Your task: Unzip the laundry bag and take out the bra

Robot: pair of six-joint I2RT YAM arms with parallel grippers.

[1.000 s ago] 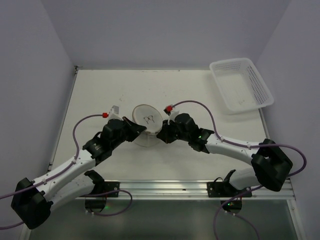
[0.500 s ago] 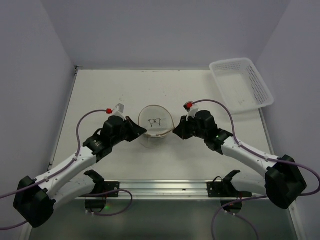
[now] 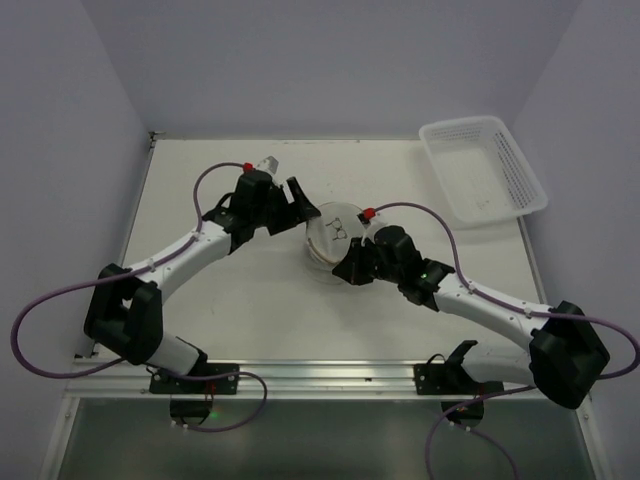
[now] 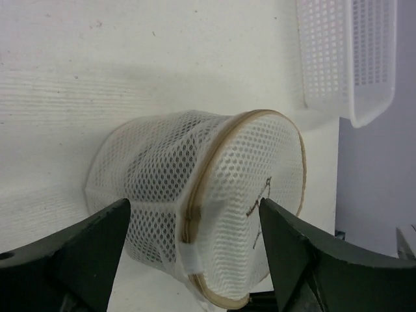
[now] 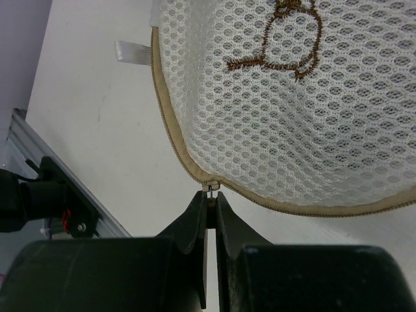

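The laundry bag (image 3: 333, 237), a round cream mesh pouch with a tan rim, stands on its base at the table's middle. Its face shows a stitched bra outline (image 5: 286, 36). My right gripper (image 3: 347, 268) (image 5: 209, 198) is shut on the zipper pull (image 5: 211, 188) at the bag's near rim. My left gripper (image 3: 303, 207) (image 4: 193, 207) is open at the bag's far left, its fingers (image 4: 78, 257) standing either side of the bag (image 4: 214, 201) without pinching it. The bra itself is hidden.
A white perforated basket (image 3: 483, 168) (image 4: 351, 58) stands at the far right corner of the table. A white fabric tab (image 5: 132, 52) sticks out from the bag's rim. The metal rail (image 3: 330, 375) runs along the near edge.
My left gripper has let go of the bag's rim, opened, and swung to the bag's far left. The bag has shifted slightly right and back. The right gripper stays shut on the pull.
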